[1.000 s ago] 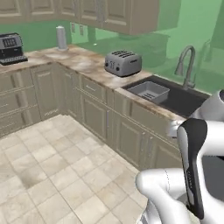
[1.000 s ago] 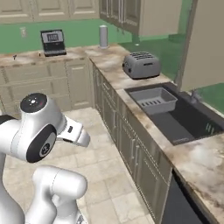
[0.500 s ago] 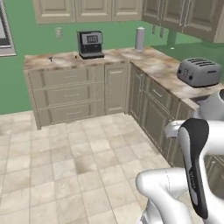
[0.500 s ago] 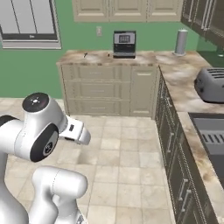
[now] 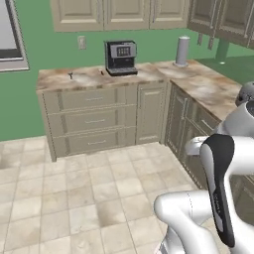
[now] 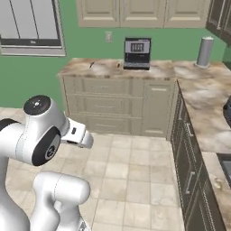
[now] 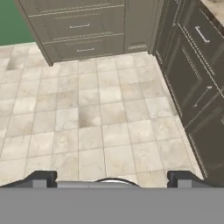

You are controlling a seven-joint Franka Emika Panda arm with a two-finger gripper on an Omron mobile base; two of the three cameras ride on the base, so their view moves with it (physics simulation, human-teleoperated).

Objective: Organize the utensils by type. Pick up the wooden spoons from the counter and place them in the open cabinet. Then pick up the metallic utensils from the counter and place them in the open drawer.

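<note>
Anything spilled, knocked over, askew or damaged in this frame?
Nothing stands out. The coffee machine and the grey cylinder stand upright on the counter, drawer fronts below sit flush, and the tiled floor has nothing spilled on it. The claw is open and empty.

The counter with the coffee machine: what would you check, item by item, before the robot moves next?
1. Tool open and empty: ok, tips wide apart over bare floor.
2. Counter in sight: ok, across the tiled floor, coffee machine on it.
3. Utensils located: cannot tell; small dark marks lie left of the machine, too small to identify.
4. Floor path free: ok, nothing lies on the tiles.
5. Open drawer found: not ok, every drawer front visible is shut.
6. Open cabinet found: not ok, upper cabinet doors are closed.
</note>
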